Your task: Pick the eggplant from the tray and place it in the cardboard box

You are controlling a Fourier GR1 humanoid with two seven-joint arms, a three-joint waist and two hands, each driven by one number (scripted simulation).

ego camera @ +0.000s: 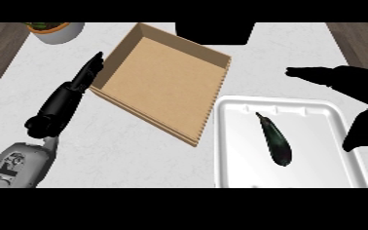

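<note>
**K:** Right hand [343, 80] status?

**M:** Over the far right corner of the tray [338, 126], fingers spread. One points left at the far side, another hangs down along the tray's right rim. Holding nothing.

**K:** Eggplant?

**M:** Eggplant [274, 139] lies in the tray, about the middle, stem end far, body running near and slightly right. Dark, glossy. Right hand is apart from it, no contact.

**K:** Tray position?

**M:** White tray sits at the near right of the bench [129, 151]. Its left rim is just beside the cardboard box [161, 85], near the box's near right corner.

**K:** Box?

**M:** Open top, nothing visible inside, rotated so one corner points near. Sits centre, left of the tray.

**K:** Left hand?

**M:** Left hand [87, 73] is at the left, just beside the box's left wall, fingers straight and together, pointing far. Can't tell if it touches the wall. Grey forearm comes in from the near left corner.

**K:** Anything else?

**M:** Bowl [56, 30] at the far left corner, partly cut off, something green inside. Dark block [215, 31] at the far edge behind the box.
</note>
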